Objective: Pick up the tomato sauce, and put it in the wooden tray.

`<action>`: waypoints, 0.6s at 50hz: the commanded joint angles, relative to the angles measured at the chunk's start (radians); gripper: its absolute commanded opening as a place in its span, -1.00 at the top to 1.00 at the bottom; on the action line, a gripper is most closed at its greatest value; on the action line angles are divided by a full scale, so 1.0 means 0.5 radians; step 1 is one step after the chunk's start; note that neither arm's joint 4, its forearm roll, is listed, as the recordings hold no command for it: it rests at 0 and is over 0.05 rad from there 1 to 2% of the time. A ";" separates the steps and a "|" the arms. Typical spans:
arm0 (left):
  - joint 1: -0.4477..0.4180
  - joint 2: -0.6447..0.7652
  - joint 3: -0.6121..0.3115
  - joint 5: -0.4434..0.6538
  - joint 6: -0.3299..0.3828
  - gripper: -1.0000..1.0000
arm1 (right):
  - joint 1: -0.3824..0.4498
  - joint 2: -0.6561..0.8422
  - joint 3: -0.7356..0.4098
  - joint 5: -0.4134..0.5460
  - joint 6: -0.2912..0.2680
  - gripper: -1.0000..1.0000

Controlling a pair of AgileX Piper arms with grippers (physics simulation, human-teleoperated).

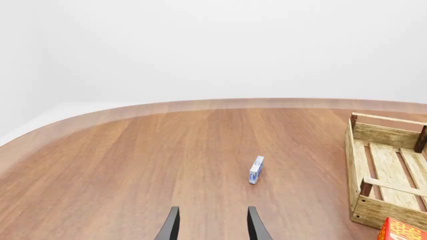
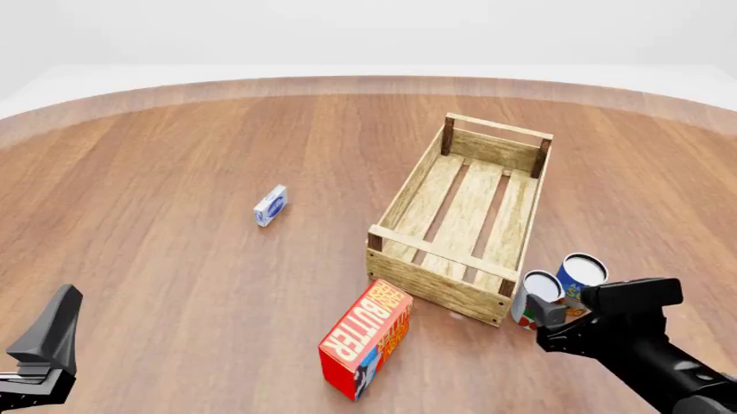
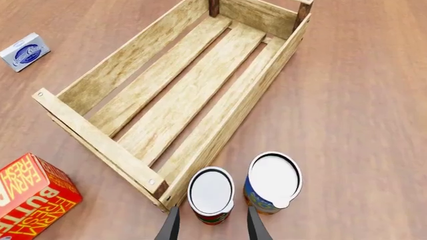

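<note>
The tomato sauce [image 3: 211, 192] is a small can with a red label and a silvery-white top, standing upright against the near right corner of the wooden tray [image 3: 120, 65]. My right gripper [image 3: 213, 227] is open, with its fingertips on either side of the can's near face. In the front view the tomato sauce [image 2: 538, 296] stands just ahead of the right gripper [image 2: 551, 321], beside the wooden tray [image 2: 444, 256]. My left gripper [image 1: 213, 227] is open and holds nothing, low at the front left [image 2: 52, 336].
A wider blue can [image 3: 272, 181] stands just right of the tomato sauce. A red butter box [image 2: 366, 338] stands before the tray's near left corner. A small blue and white box [image 2: 271, 205] lies left of the tray.
</note>
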 commanded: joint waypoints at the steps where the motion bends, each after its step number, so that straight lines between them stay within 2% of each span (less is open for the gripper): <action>1: 0.000 0.000 0.000 0.000 0.000 -1.00 | 0.004 0.095 -0.004 -0.075 0.002 -1.00; 30: 0.000 0.000 0.000 0.000 0.000 -1.00 | 0.010 0.386 0.000 -0.327 0.023 -1.00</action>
